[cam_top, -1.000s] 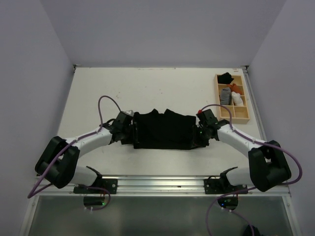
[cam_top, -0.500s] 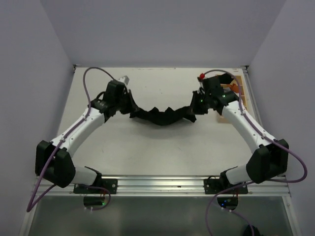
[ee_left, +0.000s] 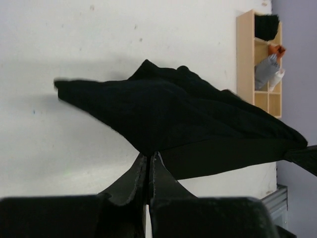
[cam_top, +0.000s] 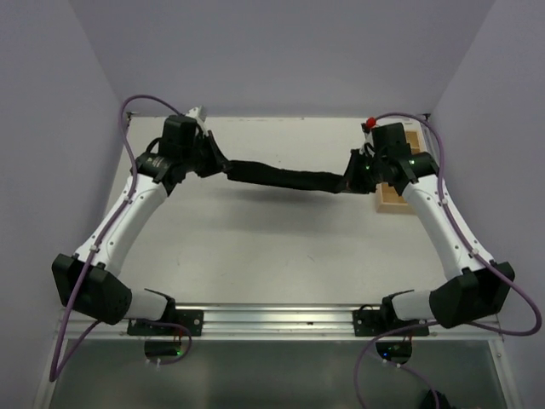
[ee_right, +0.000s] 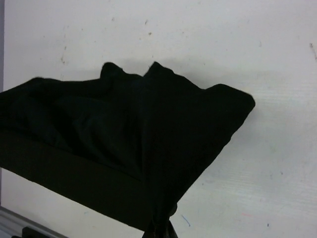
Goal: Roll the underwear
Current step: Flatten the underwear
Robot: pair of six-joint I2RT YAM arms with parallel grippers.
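From above, my left claw [cam_top: 218, 164] and right claw [cam_top: 350, 182] clamp the stretched underwear [cam_top: 285, 176] near the far edge of the worktop [cam_top: 255, 247]; only the left wrist view shows the compartments of the tray [ee_left: 246, 54].

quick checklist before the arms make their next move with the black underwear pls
1. Left gripper shut on one end of the underwear: ok.
2. Right gripper shut on the other end: ok.
3. Garment lifted off the table, hanging between the arms: ok, its shadow falls on the table below.
4. Fabric spread flat for rolling: not ok, it is hanging open in the air.
5. Table under the garment free of other things: ok in the top view.
6. Right wrist clear of the wooden organizer: ok, it only overlaps the box seen from above.
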